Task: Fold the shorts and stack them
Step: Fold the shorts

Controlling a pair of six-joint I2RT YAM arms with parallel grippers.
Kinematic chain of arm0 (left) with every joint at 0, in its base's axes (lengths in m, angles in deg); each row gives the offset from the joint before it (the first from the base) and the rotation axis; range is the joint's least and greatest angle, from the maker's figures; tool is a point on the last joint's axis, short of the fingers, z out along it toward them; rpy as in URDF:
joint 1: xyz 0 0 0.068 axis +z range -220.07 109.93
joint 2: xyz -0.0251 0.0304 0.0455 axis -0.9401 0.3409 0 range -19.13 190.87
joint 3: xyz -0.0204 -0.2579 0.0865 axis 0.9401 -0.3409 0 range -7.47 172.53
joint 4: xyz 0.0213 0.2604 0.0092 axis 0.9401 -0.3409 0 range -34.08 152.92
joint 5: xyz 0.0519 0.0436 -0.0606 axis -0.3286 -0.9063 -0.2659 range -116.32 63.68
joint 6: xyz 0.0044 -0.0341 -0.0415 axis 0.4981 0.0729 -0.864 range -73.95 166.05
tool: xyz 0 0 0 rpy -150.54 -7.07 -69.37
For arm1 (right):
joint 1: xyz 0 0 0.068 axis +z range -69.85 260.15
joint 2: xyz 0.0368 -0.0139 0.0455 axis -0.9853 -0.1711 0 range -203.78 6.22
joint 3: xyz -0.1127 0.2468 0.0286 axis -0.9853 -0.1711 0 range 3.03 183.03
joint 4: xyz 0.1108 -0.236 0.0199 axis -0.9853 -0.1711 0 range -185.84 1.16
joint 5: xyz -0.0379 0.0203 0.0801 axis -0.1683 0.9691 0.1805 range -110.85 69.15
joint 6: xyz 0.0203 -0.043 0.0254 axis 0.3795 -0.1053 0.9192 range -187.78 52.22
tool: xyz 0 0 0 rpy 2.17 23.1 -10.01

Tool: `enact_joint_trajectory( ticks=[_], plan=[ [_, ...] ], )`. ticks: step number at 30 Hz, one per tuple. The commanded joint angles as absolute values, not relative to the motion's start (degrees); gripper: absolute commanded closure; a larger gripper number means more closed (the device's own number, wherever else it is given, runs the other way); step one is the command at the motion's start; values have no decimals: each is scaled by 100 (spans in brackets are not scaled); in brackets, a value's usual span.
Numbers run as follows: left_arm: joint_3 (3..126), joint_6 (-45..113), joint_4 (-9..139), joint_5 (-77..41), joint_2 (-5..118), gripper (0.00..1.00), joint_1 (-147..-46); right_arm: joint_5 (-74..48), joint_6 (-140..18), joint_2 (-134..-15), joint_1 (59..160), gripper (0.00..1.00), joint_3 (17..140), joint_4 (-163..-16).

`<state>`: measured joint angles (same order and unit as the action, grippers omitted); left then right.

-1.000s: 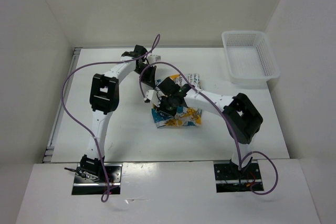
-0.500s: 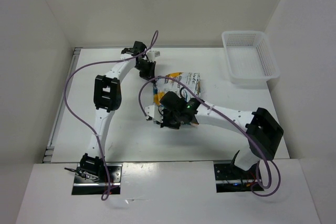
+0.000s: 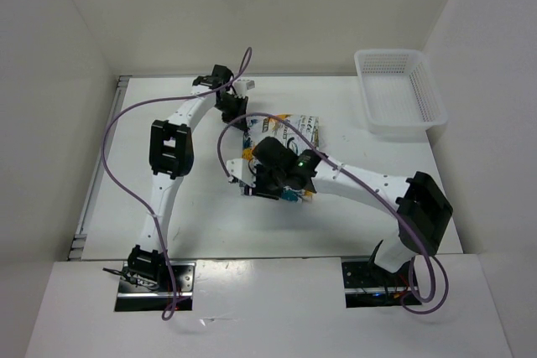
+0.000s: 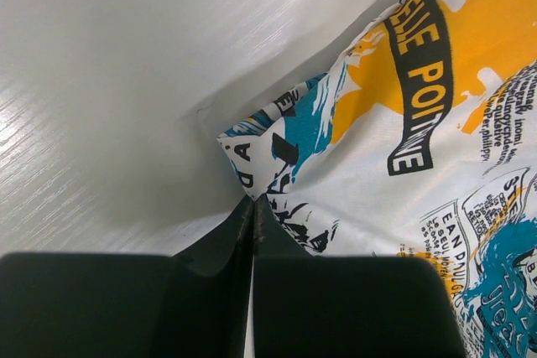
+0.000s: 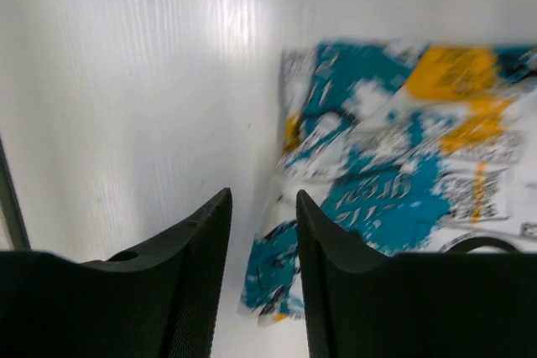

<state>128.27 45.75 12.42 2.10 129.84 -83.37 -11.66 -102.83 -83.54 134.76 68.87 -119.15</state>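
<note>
Right pincer (image 5: 263,199): spread, nothing between the fingers. It hangs low over the table (image 3: 210,224) at the near-left edge of the shorts (image 3: 309,130). My right wrist view is blurred. Most of the cloth lies right of my fingertips and beyond them, and a bit of teal print shows in the gap lower down. I can't tell whether either finger touches cloth.

Shorts: on the table, roughly mid-width, between my two pincers. They lie mostly flat with the print up: teal, orange patches, black lettering. From above, my right wrist and forearm cover the near part. The far strip shows clear, and a scrap of print peeks out under the wrist.

Left pincer (image 4: 252,203): pressed together, pinching the shorts at the edge right beside a corner. That corner stands a little off the table with a shadow under it. From above, this grip is at the far-left corner of the shorts, with my left arm reaching in from the left.

Basket (image 3: 401,90): white mesh, at the far-right corner of the table, well apart from the shorts and both pincers.
</note>
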Motion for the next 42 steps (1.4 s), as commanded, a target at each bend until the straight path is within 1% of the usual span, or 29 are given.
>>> enact_joint_trajectory(
  ticks=[1, 4, 7, 10, 12, 13, 14, 16, 17, 18, 19, 20, 22, 25, 26, 27, 29, 30, 32, 33, 35, 38, 40, 42],
  plan=[
    [12806, 4605, 1300, 374, 12914, 100, -8360, -610, -9646, -8421, 13508, 52, 7788, -11381],
    [12754, 4605, 1300, 374, 12862, 100, -8360, -555, -9319, -8931, 13508, 49, 8028, -10969],
    [12700, 4605, 1300, 374, 12792, 100, -8360, -888, -9318, -9493, 13447, 49, 7976, -10696],
    [12648, 4605, 1352, 426, 12739, 100, -8413, -951, -9108, -9854, 13271, 49, 7976, -10564],
    [12578, 4605, 1352, 426, 12677, 100, -8413, -1117, -8993, -9916, 13060, 53, 7976, -10379],
    [12517, 4605, 1352, 426, 12625, 100, -8413, -1214, -8993, -9916, 12999, 57, 7976, -10378],
    [12464, 4605, 1352, 426, 12563, 95, -8413, -1284, -8993, -9916, 12885, 61, 7976, -10378],
    [12298, 4605, 1352, 374, 12397, 84, -8413, -1346, -9212, -9680, 12884, 61, 7976, -10544],
    [12244, 4605, 1405, 374, 12326, 74, -8413, -1399, -9212, -9575, 12884, 61, 7923, -10606],
    [12191, 4605, 1405, 374, 12247, 46, -8413, -1399, -9212, -9356, 12884, 61, 7923, -10685],
    [12191, 4605, 1405, 374, 12064, 39, -8413, -1321, -9212, -9249, 12884, 61, 7845, -10860],
    [12191, 4605, 1405, 374, 11966, 35, -8413, -1250, -9212, -9135, 12884, 61, 7844, -10940],
    [12120, 4605, 1467, 444, 11572, 28, -8413, -1039, -9212, -8820, 12884, 58, 7713, -11124],
    [11621, 4605, 1589, 374, 10877, 26, -8413, -1152, -9090, -8477, 12832, 58, 7572, -11230],
    [11437, 4605, 1590, 374, 10693, 26, -8465, -1214, -9028, -8405, 12831, 59, 7423, -11231],
    [11026, 4605, 1590, 321, 10343, 29, -8544, -1215, -8923, -8326, 12605, 63, 7326, -11231],
    [10523, 4605, 1590, 233, 10024, 39, -8702, -1215, -8747, -8326, 12297, 66, 7045, -11161],
    [9999, 4605, 1590, 172, 9762, 44, -8903, -1267, -8564, -8465, 11886, 68, 6992, -11021],
    [9504, 4605, 1590, 171, 9584, 53, -9089, -1320, -8405, -8659, 11436, 71, 6991, -10872],
    [9266, 4605, 1590, 319, 9522, 59, -9220, -1407, -8404, -8755, 11051, 74, 6991, -10775],
    [8757, 4605, 1590, 452, 9574, 60, -9274, -1496, -8342, -9054, 10793, 75, 7096, -10521],
    [8360, 4605, 1887, 505, 9575, 62, -9389, -1496, -8281, -9423, 10643, 76, 7228, -10283],
    [8236, 4605, 1950, 235, 9627, 62, -9528, -1496, -8202, -9608, 10643, 77, 7281, -10177],
    [8079, 4605, 2003, -3, 9689, 65, -9616, -1566, -7983, -9906, 10582, 79, 7281, -10089]
  ],
)
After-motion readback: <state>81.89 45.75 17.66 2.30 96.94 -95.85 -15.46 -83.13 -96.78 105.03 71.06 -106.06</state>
